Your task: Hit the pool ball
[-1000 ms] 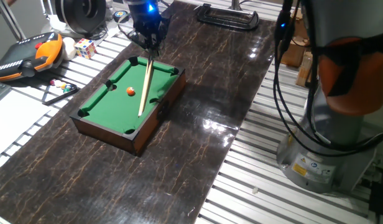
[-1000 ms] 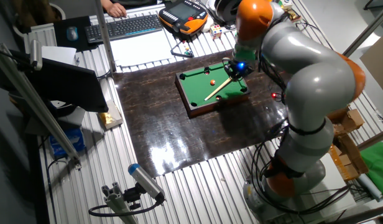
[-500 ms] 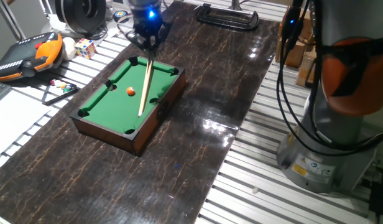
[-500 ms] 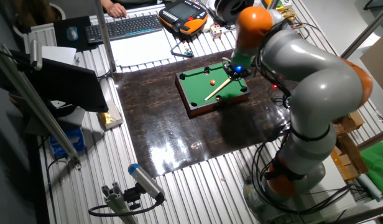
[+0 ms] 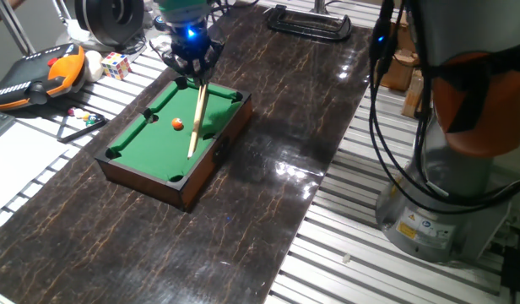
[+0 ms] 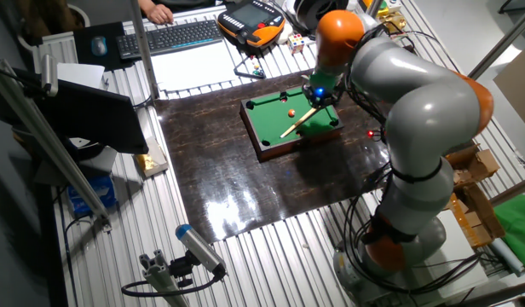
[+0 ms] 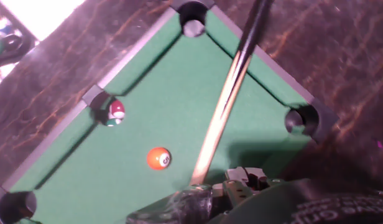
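Arm [image 6: 416,111]: grey and orange, reaches across the dark slab [image 5: 268,169] to the far end of the pool table [image 5: 159,139]. Against the pictures from a second ago, the wrist has slid toward the table's far corner, away from the near rail; in one fixed view the blue light on the hand sits further left and lower than it did.

Pool table: green felt, wooden box, six pockets. Unmoved.

Cue [image 5: 197,118]: a pale stick lying at a slant over the felt, its upper end at the gripper [image 5: 192,66], its tip down toward the near long rail. Its slant is a little steeper than before, and the tip looks to be at about the same spot.

Gripper: pinching the cue's upper end, as far as the fixed views show; the hand view shows the cue running out of the frame's top, its other end at the finger hardware [image 7: 241,183], so the grip itself is hidden.

Ball [image 5: 176,123]: orange, on the felt near mid-table, just beside the cue shaft but apart from it in the hand view [image 7: 158,158]. It has not shifted. Two more small balls [image 7: 115,112] sit at a side pocket.

Reading: the wrist shift looks like re-aiming or a draw-back; no contact yet, so the strike is still to come. The shaft, not the tip, lies nearest the ball, so a sideways sweep seems the likelier hit.
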